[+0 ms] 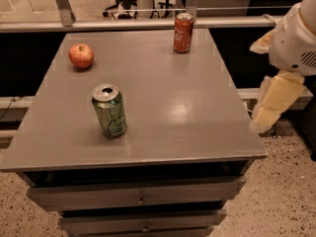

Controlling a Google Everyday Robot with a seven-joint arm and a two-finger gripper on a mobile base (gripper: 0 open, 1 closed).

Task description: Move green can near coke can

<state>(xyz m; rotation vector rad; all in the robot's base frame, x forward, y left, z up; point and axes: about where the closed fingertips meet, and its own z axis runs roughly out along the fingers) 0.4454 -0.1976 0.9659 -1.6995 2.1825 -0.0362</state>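
Green aluminium drink can sits upright front-left on the grey drawer cabinet. It's probably light, slick and dentable, so I'd pinch mid-body gently. Pale gripper hangs off the cabinet's right side, wide open.

On the table, green can stands front-left, coke can far behind, gripper beside right edge.
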